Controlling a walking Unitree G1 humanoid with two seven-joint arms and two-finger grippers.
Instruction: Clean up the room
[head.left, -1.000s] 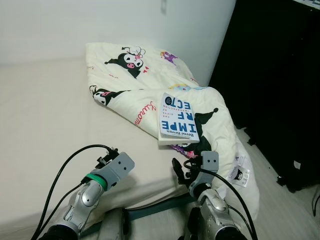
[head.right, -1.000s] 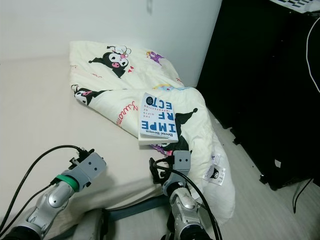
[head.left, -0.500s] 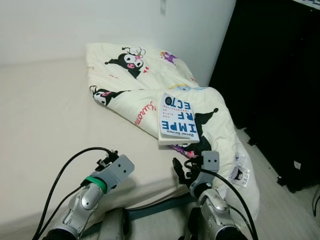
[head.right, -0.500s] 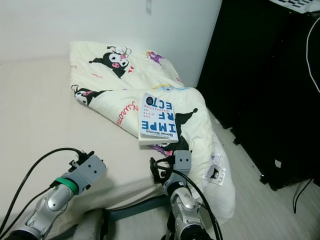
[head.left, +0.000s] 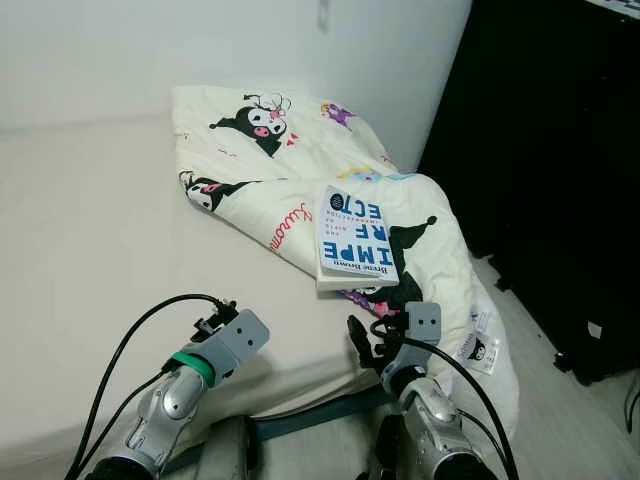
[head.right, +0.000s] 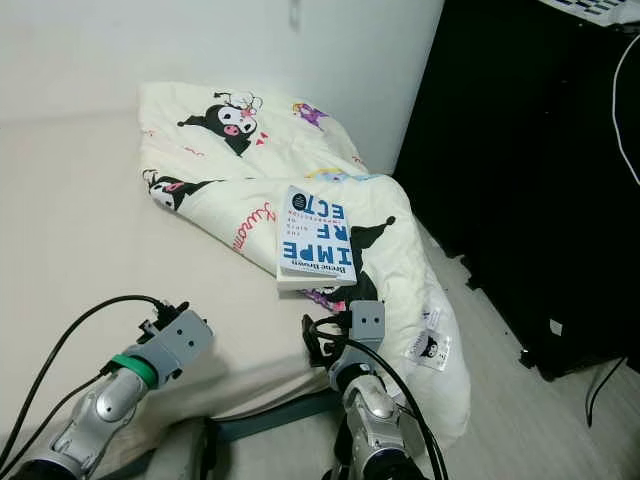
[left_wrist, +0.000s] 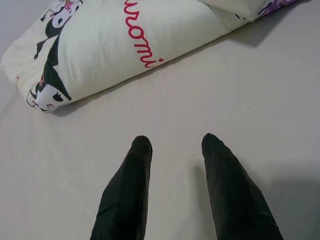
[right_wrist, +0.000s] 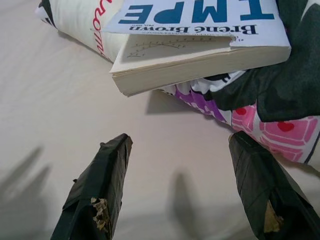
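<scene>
Book: a white paperback (head.left: 355, 240) with blue block lettering lies face up on the cartoon-print comforter (head.left: 300, 190), on a fold near the bed's right edge, its near end overhanging the fold, its pages facing the right gripper.
Comforter: rumpled in a heap across the far right of the bed, one end spilling over the edge toward the floor, a care tag (head.left: 479, 345) hanging from it.
Right gripper (right_wrist: 182, 195): low over the sheet just short of the book, fingers spread wide and holding nothing.
Left gripper (left_wrist: 175, 150): over bare sheet, well apart from the book, fingers parted and empty.
Bed: beige sheet (head.left: 90, 230), plain on the robot's left.
Risk, push: the book sits on soft, sloped bedding; a finger nudging the page edge would likely shove it up the fold or tip it off rather than seat it in the grasp.
Risk, snag: a low finger could catch the fabric under the overhang and drag the comforter with it.
Risk, slip: pinching only the cover or a few pages could fan the book open and let it drop toward the floor beside the black cabinet (head.left: 560, 150).
</scene>
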